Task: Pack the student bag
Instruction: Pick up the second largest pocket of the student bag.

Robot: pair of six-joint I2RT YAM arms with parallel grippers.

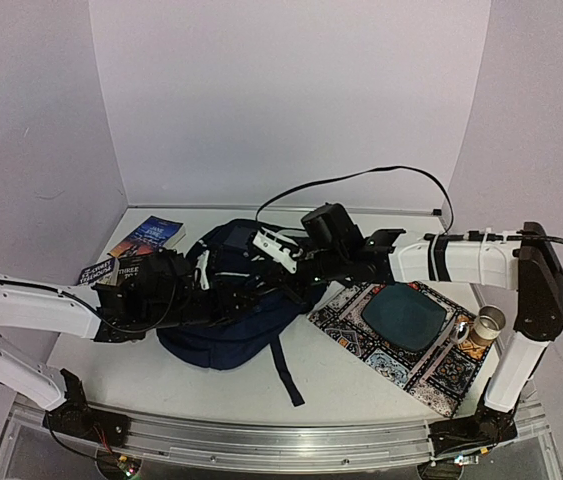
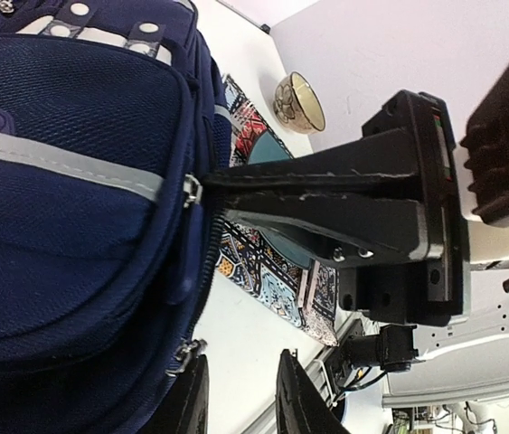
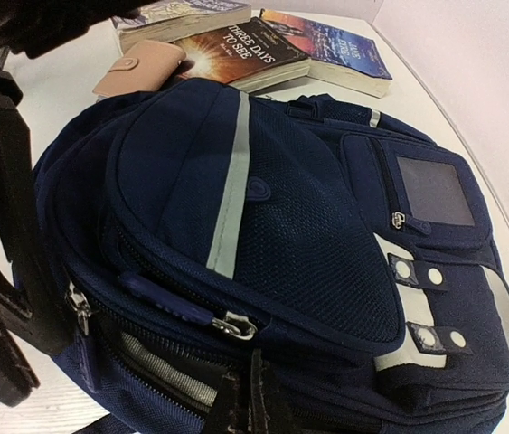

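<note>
- Navy student bag (image 1: 223, 335) lies on the table (image 1: 361, 395), between both arms.
- Right gripper (image 3: 249, 391) has its fingers pinched tight on a zipper pull (image 3: 234, 324).
- Left gripper (image 2: 240, 398) has its fingers parted beside the bag, nothing between them.
- Patterned mat (image 1: 356, 335) and cup (image 1: 488, 322) sit right.
- Books (image 1: 148, 235) lie far left.

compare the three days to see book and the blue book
The Three Days to See book has a dark cover with a light burst; the blue book is blue and orange. The first lies by the tan wallet, the second nearer the wall. Both lie flat.
</note>
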